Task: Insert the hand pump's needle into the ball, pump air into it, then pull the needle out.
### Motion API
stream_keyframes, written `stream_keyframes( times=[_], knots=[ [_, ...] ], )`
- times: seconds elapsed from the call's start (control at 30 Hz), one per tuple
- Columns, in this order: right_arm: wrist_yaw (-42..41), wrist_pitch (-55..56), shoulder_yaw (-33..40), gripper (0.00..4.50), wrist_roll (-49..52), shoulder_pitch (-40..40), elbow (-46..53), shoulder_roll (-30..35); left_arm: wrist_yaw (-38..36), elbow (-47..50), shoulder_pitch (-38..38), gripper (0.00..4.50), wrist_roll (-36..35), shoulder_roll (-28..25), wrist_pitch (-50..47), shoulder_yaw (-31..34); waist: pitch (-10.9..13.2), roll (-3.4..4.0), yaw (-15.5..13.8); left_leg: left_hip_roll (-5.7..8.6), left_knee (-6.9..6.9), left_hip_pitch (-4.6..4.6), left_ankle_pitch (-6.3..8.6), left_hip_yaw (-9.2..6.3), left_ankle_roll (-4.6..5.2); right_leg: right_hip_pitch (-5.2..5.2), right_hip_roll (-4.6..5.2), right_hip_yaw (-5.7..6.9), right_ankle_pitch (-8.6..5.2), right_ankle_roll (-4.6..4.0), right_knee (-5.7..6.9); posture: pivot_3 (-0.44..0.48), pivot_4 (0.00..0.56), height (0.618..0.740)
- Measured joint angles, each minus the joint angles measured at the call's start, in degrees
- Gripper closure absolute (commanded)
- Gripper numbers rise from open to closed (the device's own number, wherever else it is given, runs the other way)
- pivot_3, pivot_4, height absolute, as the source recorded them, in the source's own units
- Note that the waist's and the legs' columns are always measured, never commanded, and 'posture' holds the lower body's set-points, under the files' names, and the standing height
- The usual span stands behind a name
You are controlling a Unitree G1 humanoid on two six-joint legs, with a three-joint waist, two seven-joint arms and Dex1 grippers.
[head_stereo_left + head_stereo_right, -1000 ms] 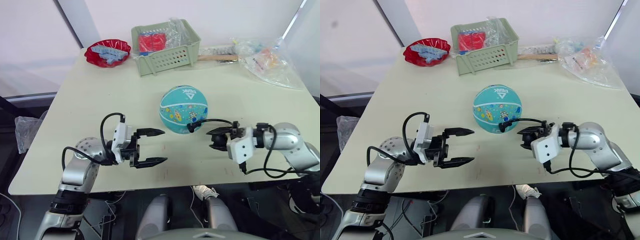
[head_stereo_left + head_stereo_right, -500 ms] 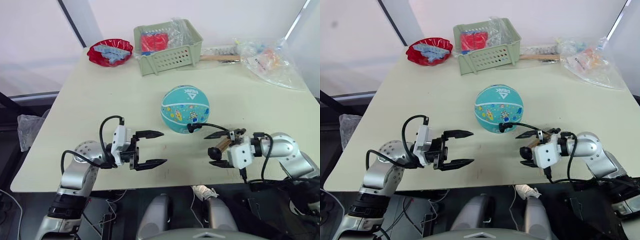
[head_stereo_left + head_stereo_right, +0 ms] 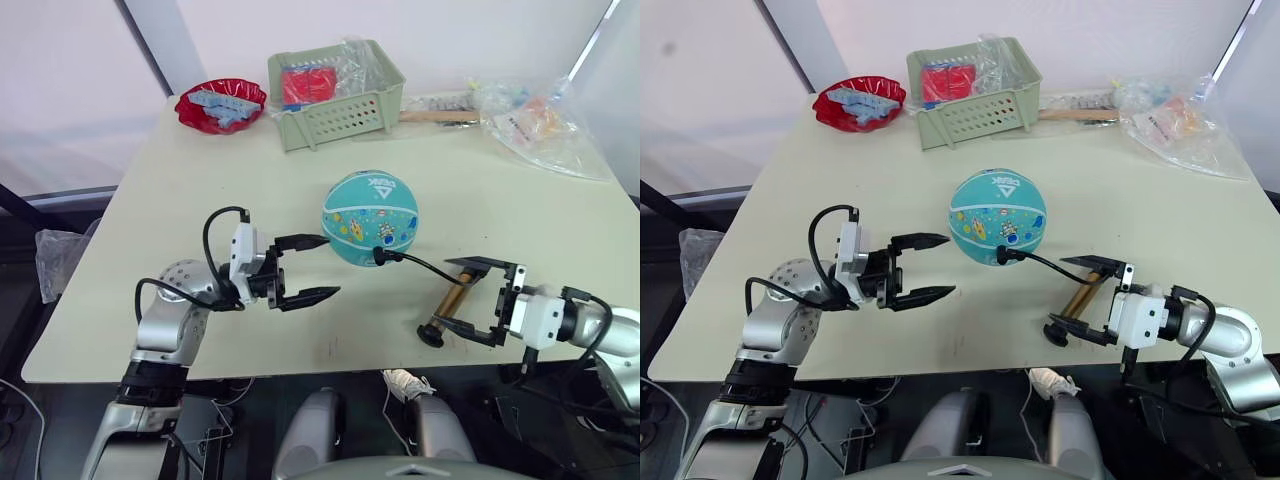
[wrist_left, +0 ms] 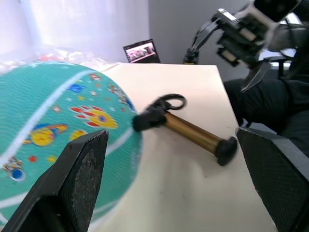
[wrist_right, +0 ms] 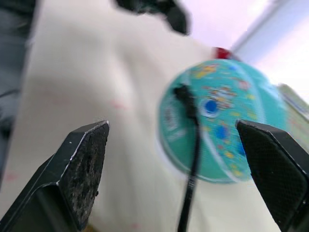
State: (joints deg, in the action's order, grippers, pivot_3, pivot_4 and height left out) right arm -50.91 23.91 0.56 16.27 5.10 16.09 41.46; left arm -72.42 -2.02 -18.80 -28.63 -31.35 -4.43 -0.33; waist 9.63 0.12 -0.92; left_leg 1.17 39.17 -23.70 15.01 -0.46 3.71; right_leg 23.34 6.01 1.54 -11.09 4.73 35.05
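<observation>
On the cream table (image 3: pixel 190 190), the ball (image 3: pixel 369 217) sits near the centre, with bare tabletop all round it. The hand pump (image 3: pixel 452 299) lies flat toward the near edge, its hose (image 3: pixel 425 266) arching up to the fitting against the ball's near side (needle tip too small to see). Right gripper (image 3: pixel 470 300) spread wide around the pump, gripping nothing. Left gripper (image 3: pixel 313 267) wide open, empty, one fingertip just beside the ball. White logo on ball top, lettering unreadable. Green basket (image 3: pixel 335 92) and red bowl (image 3: pixel 218 105) at far edge. Left wrist view shows the pump's black end caps.
</observation>
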Motion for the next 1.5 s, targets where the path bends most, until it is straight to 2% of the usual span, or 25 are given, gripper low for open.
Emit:
stream_keyframes(
  times=[0.3,0.4,0.67,0.97,1.13,1.37,1.5],
  knots=[
    [7.46,-7.44,4.23,0.12,9.03,10.89,10.46,-7.11,6.85,-8.71,-11.63,0.00,4.40,5.95,-0.19,-0.54,0.00,-0.03,-0.09,0.06,0.09,0.01,-0.01,-0.01,0.01,0.01,-0.03,-0.02,0.08,0.09,0.21,0.000,0.150,0.737],
    [7.62,-9.14,6.78,0.12,12.79,16.03,12.96,-7.41,9.44,-13.05,-16.49,0.00,7.22,8.00,0.48,-1.30,0.01,-0.08,-0.14,0.11,0.14,0.01,-0.01,-0.02,0.02,0.00,-0.03,-0.02,0.08,0.10,0.26,0.000,0.150,0.737],
    [6.39,-11.09,9.58,0.12,15.77,20.05,14.45,-7.51,12.04,-22.51,-22.74,0.00,11.93,11.71,5.02,-2.55,0.02,-0.15,0.08,0.14,0.13,0.00,0.00,0.02,0.02,0.10,-0.06,-0.07,0.06,0.08,0.40,0.000,0.150,0.737],
    [5.52,-11.66,9.85,0.12,15.66,19.93,14.59,-8.45,12.85,-32.47,-29.71,0.00,15.07,15.73,9.39,-2.66,0.11,-0.30,-0.06,0.16,0.18,-0.03,0.00,0.03,0.04,0.11,-0.05,-0.07,0.06,0.10,0.40,0.000,0.150,0.737],
    [5.44,-12.92,9.80,0.12,14.53,18.81,14.59,-8.62,12.81,-34.73,-30.69,0.00,16.08,16.75,9.75,-2.68,0.07,-0.33,-0.14,0.15,0.21,0.00,0.00,0.03,0.04,0.10,-0.04,-0.08,0.06,0.10,0.47,0.000,0.150,0.737],
    [9.17,-20.16,7.38,0.12,10.72,13.07,15.21,-8.12,14.16,-35.07,-30.59,0.00,16.69,17.94,8.59,-2.61,0.00,-0.39,-0.77,0.15,0.26,0.01,0.00,0.02,0.04,0.09,-0.02,-0.08,0.06,0.10,0.52,0.000,0.150,0.737],
    [12.66,-28.36,3.24,0.12,6.07,5.57,16.44,-6.68,15.36,-33.92,-29.85,0.00,16.88,18.47,6.41,-2.63,-0.11,-0.40,-1.11,0.15,0.29,0.04,-0.01,0.02,0.04,0.09,-0.02,-0.08,0.06,0.09,0.58,0.000,0.150,0.737]
  ],
)
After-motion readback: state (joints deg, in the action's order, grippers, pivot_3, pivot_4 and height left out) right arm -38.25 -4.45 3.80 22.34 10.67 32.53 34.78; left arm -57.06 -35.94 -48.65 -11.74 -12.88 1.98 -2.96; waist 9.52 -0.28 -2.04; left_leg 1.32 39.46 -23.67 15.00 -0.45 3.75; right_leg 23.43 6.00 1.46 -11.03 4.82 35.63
